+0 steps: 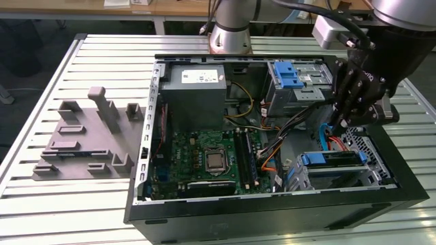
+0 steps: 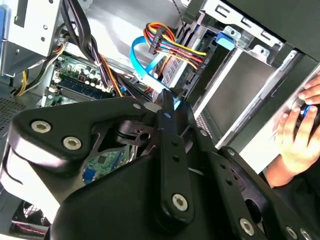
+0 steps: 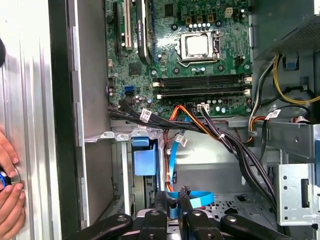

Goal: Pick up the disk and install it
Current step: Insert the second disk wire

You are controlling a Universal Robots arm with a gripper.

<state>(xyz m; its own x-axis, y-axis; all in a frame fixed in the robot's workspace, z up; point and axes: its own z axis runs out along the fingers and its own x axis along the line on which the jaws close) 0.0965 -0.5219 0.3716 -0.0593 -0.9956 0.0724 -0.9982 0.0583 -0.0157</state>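
Ribbed aluminium slats make up the bench [image 1: 41, 204], and an open black computer case [image 1: 272, 214] lies on its side across them. To the exterior view's left of the case sits a grey moulded fixture plate [image 1: 85, 140] with upright pegs and slots. Beyond the bench, a wooden-topped desk [image 1: 170, 7] with white legs stands against the far side, over a dark floor.

Inside the case lie the green motherboard [image 1: 204, 158], the grey power-supply box [image 1: 194, 97] with a white sticker, and a drive cage with a blue latch on top. The disk [image 1: 330, 159], edged by its blue carrier, sits in the lower drive bay at the exterior view's right, close to the case's near wall.

The black gripper [image 1: 338, 124] hangs inside the case just above that bay, among bundled cables and a blue data cable [image 3: 200, 199]. Its fingers [image 3: 186, 200] stand close together, holding nothing.

A person's hand [image 3: 9, 195] rests on the bench just outside the case wall in both wrist views.
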